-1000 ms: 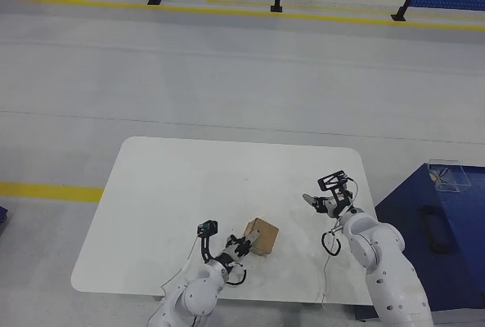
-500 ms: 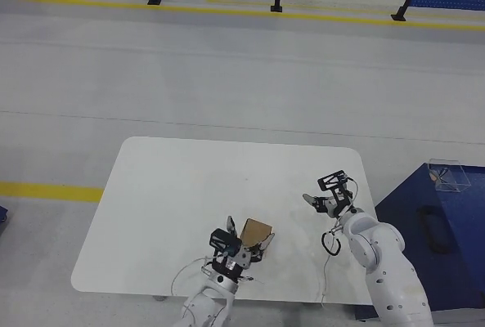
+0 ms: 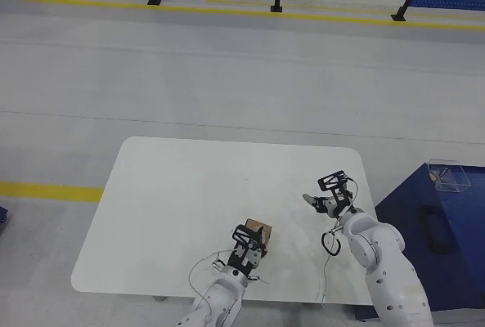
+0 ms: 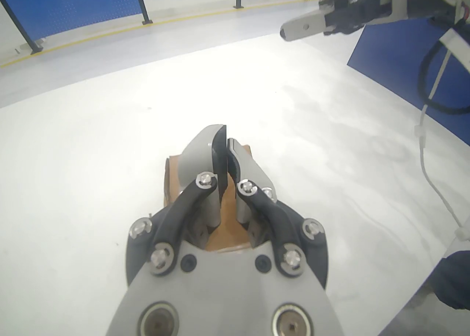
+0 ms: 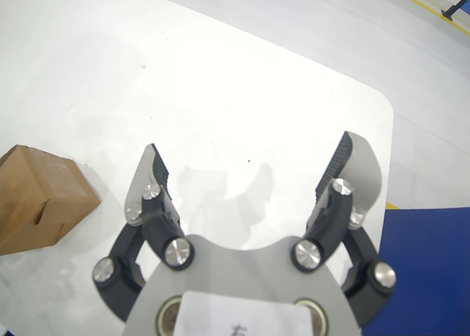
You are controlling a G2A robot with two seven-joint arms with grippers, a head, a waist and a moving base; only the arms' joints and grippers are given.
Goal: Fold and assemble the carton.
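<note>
At the moment of inspection the carton (image 3: 258,226) stood on the counter (image 3: 185,188) close to its near edge, a little right of centre: a small brown box already in box shape. I judged it light, stiff across its panels and weak at the creases and flaps. A hard squeeze on a panel would likely dent it, and on the smooth counter it would probably slide under a sideways push unless braced. The best hold, in my judgement, was a free flap edge or a corner where two walls meet, with the other arm steadying the opposite side. The left gripper (image 4: 224,148) sat at the carton's near side, over its top, with its fingers (image 4: 200,154) pressed almost together; I could not tell whether a card edge lay between them. The right gripper (image 5: 249,148) hung over bare counter to the right, well apart from the carton, its fingers spread wide and holding nothing. The left wrist view gave the finger gap and the card directly beneath, but the gripper hid most of the box. The right wrist view supplied what that one lacked: the carton's outer faces, with a cut notch on one side panel. The top view gave the spacing between the arms.
</note>
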